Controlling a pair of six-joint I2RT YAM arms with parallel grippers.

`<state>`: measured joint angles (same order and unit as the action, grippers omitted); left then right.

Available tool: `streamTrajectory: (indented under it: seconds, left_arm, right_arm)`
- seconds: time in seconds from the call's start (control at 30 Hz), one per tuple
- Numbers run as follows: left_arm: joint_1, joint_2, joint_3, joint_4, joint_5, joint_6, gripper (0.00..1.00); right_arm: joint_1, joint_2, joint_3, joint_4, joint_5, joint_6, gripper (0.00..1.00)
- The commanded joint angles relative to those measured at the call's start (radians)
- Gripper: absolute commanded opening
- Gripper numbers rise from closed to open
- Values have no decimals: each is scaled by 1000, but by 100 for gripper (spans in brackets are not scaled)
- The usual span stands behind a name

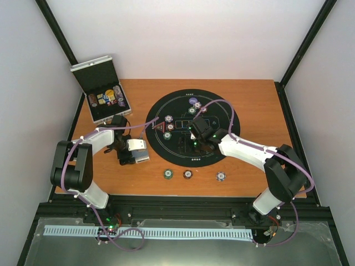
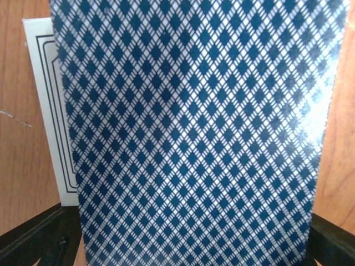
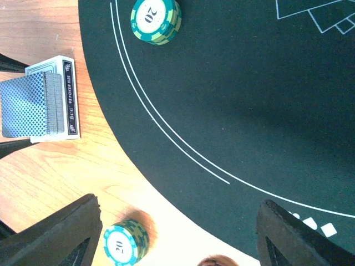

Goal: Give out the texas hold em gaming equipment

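A blue-and-white diamond-backed deck of playing cards (image 2: 194, 133) fills nearly the whole left wrist view, with a white line-bordered card box (image 2: 47, 111) showing behind it. The deck sits on the wooden tabletop (image 1: 249, 94) between the left edge and the black round felt mat (image 1: 172, 152), toward the near edge. The left end effector (image 1: 135, 153) has its fingers set wide on either side of the deck; I cannot tell whether they press it. The right end effector (image 3: 183, 238) is spread and carries nothing, hanging over the mat's near-left rim.

Closing on the stack could fan or spill loose cards, or drag the box along. A green round poker chip marked 20 (image 3: 125, 243) lies off the mat between the right fingers (image 3: 61, 233), just beside one, and a descent could knock it. The arms work close together, so a reach by either might clash.

The card faces and any contact at the left fingers are both hidden. Only a sliver of a dark chip shows at the bottom edge of the right wrist view. The contents of the open aluminium case (image 1: 100, 83) at the far-left corner are too small to sort.
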<state>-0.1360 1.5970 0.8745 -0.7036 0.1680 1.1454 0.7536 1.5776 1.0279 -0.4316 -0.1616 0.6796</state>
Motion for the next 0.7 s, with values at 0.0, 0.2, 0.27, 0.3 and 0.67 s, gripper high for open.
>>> streamTrajectory:
  seconds: [0.0, 0.2, 0.27, 0.3, 0.67]
  left_arm:
    - [-4, 7, 29, -9, 28, 30, 93]
    - [-4, 12, 31, 3, 37, 26, 93]
    - [-4, 15, 33, 8, 35, 24, 93]
    - [-5, 15, 33, 9, 36, 23, 92]
    - [-5, 11, 37, 3, 42, 11, 91]
  right_arm:
    - [12, 28, 15, 43, -29, 18, 75]
    - [12, 44, 12, 73, -52, 27, 72]
    - [13, 51, 13, 80, -60, 32, 71]
    - [13, 54, 15, 84, -65, 32, 70]
    - [23, 168, 52, 235, -195, 125, 64]
